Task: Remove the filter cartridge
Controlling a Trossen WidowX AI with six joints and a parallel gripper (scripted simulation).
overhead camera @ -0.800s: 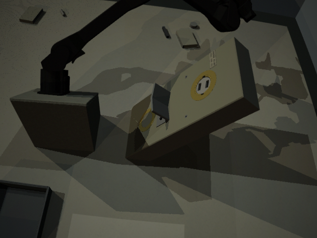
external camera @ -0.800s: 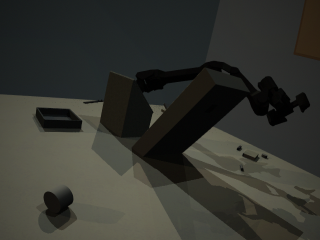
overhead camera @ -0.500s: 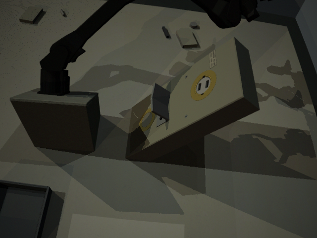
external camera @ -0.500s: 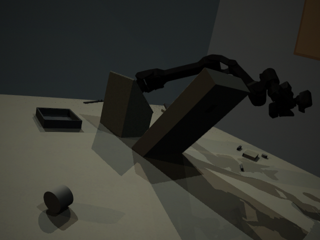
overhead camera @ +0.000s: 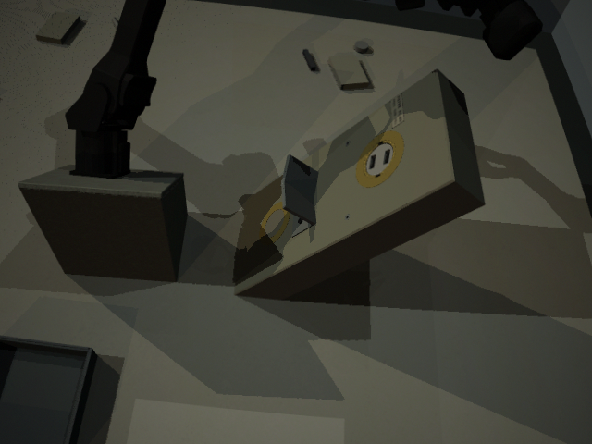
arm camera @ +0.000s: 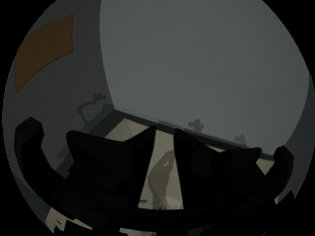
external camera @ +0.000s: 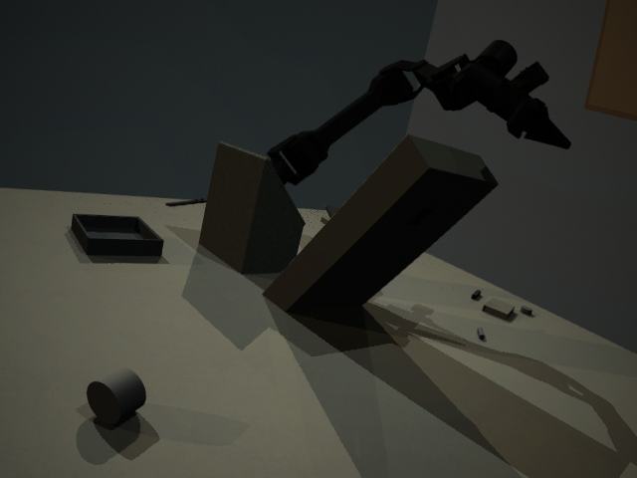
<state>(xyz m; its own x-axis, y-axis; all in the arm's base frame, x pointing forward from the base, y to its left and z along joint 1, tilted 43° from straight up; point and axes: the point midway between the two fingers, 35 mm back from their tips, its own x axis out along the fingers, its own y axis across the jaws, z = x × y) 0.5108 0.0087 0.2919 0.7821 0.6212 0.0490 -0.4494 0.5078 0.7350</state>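
Note:
The round filter cartridge [overhead camera: 379,159] has a white face with two dark slots and sits flush inside a yellow ring on the tilted service panel [overhead camera: 406,201] [external camera: 359,247]. My gripper [external camera: 563,142] [arm camera: 164,132] hangs in the air above and beyond the panel's upper end, well clear of the cartridge. Its fingers stand close together with a narrow gap and nothing between them. The dark tray [overhead camera: 80,382] [external camera: 117,247] stands far from the panel, at the lower left in the top view. The cartridge is hidden in the exterior view and in the wrist view.
A dark flap [overhead camera: 300,191] stands open on the panel's lower left beside a second yellow ring [overhead camera: 275,224]. The arm's pedestal [overhead camera: 104,224] [external camera: 247,216] stands left of the panel. A dark cylinder [external camera: 115,395] lies on the table. Small parts [overhead camera: 351,71] [external camera: 498,307] lie behind the panel.

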